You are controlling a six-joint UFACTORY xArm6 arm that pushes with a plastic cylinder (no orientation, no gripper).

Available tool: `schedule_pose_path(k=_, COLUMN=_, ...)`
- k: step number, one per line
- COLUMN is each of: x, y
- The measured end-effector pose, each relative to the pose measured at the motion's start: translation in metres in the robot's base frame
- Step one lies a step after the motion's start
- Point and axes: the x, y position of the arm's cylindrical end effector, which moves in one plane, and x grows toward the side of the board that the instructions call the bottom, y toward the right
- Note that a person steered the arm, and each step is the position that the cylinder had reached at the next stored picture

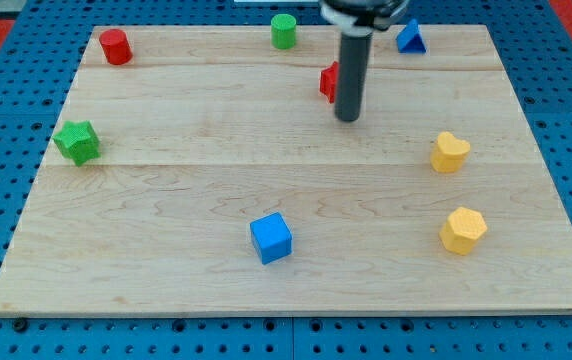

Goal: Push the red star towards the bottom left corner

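The red star lies near the view's top, right of centre, on the wooden board; the rod hides most of it, so its shape is hard to make out. My tip stands just to the right of and below the red star, close to it or touching it.
A red cylinder sits at the top left, a green cylinder and a blue triangle block at the top. A green star is at the left, a blue cube at bottom centre, two yellow blocks at the right.
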Motion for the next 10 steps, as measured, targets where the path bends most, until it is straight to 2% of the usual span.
schedule_pose_path(k=1, x=-0.016, y=0.049)
schedule_pose_path(k=2, x=-0.067, y=0.009)
schedule_pose_path(k=3, x=-0.016, y=-0.067)
schedule_pose_path(k=4, x=0.071, y=-0.124)
schedule_pose_path(k=5, x=0.098, y=-0.136)
schedule_pose_path(k=8, x=0.185, y=-0.241)
schedule_pose_path(k=9, x=0.183, y=-0.199)
schedule_pose_path(k=10, x=0.226, y=-0.217)
